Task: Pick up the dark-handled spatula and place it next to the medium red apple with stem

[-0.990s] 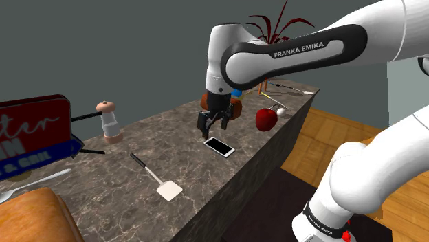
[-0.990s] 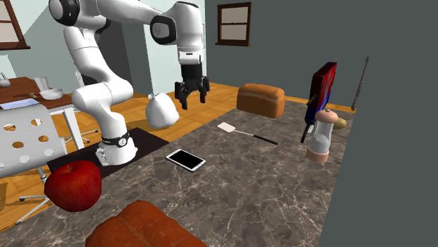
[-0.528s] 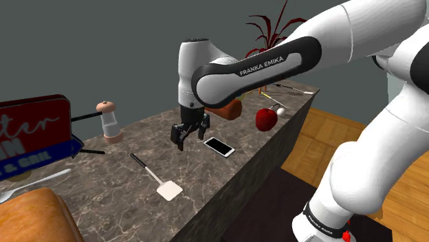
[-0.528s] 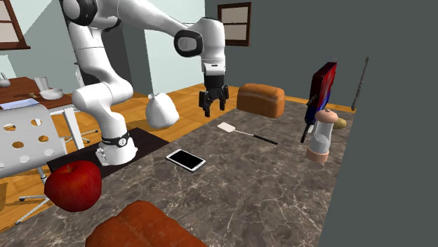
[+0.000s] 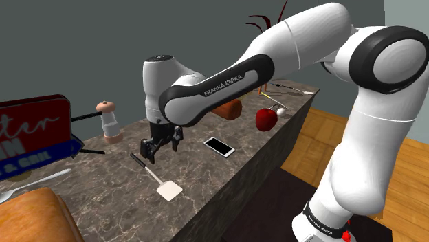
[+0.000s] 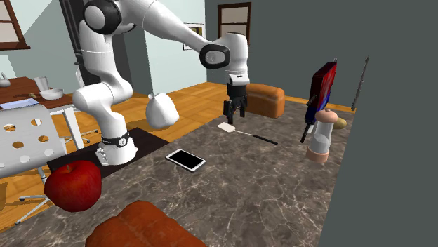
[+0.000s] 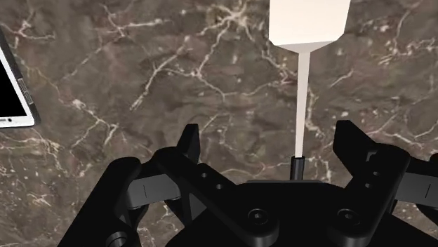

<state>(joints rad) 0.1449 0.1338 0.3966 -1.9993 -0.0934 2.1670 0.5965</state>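
Note:
The spatula [image 5: 157,176] lies flat on the dark marble counter [image 5: 206,180], with a pale blade and a thin dark handle. My gripper [image 5: 152,147] hangs open just above its handle end, holding nothing. In the wrist view the blade [image 7: 309,21] and shaft run out from between the spread fingers of the gripper [image 7: 270,144], nearer one finger. From the second exterior view the gripper [image 6: 236,109] hovers over the spatula [image 6: 242,133]. The red apple [image 5: 266,119] stands near the counter's far end, also large in front as the apple [image 6: 72,185].
A smartphone [image 5: 219,146] lies between spatula and apple. A pepper mill [image 5: 108,122] and a red-blue sign [image 5: 31,137] stand behind the spatula. Bread loaves sit at both ends [image 5: 34,214] [image 5: 227,108]. The counter edge drops to wooden floor [image 5: 357,144].
The arm has swung from over the phone toward the shoulder view's left, bringing the open gripper above the spatula's handle. Nothing on the counter has moved.

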